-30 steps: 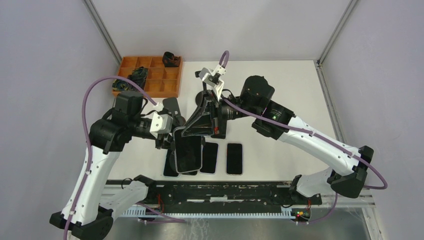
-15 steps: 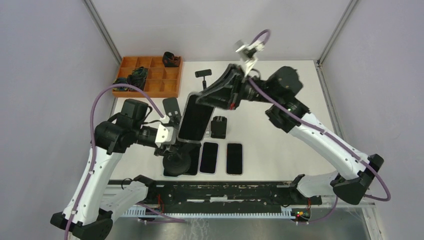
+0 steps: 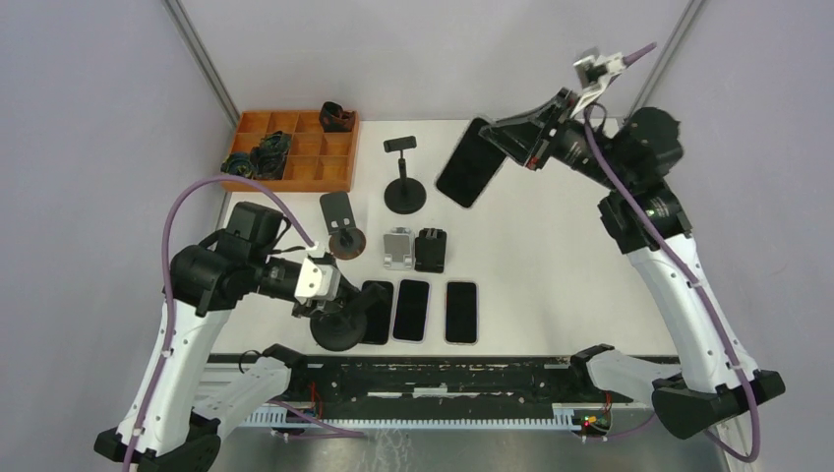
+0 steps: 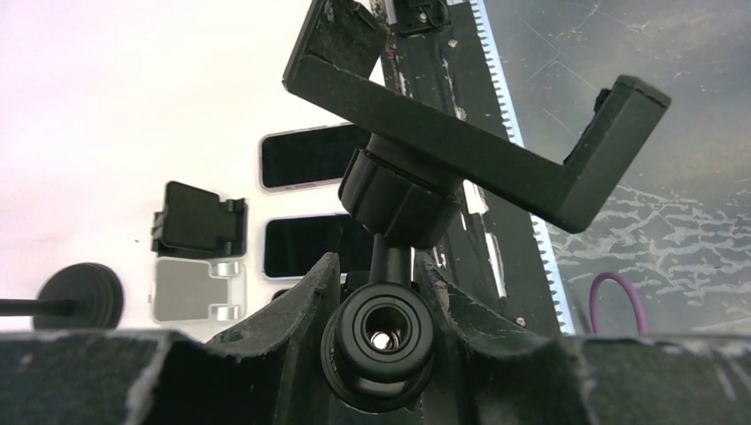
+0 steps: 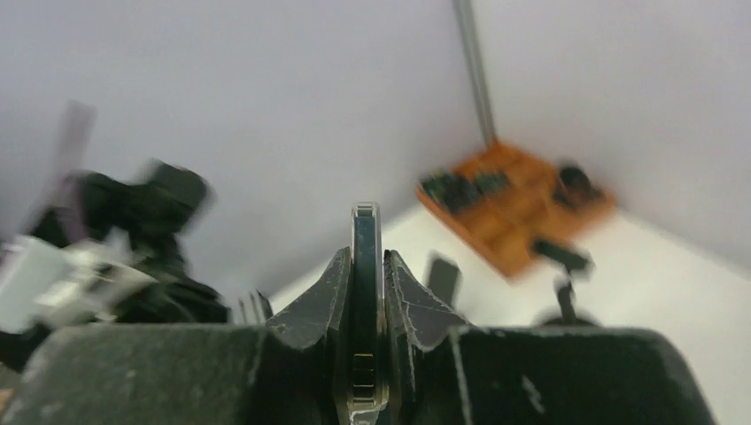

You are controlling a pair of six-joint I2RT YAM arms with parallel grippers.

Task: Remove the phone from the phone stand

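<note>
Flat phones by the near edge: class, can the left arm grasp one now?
Probably not: the left gripper is shut on the phone stand, though the phones lie just beside it.

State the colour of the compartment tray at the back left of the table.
The tray is orange, clearest in the top external view.
</note>
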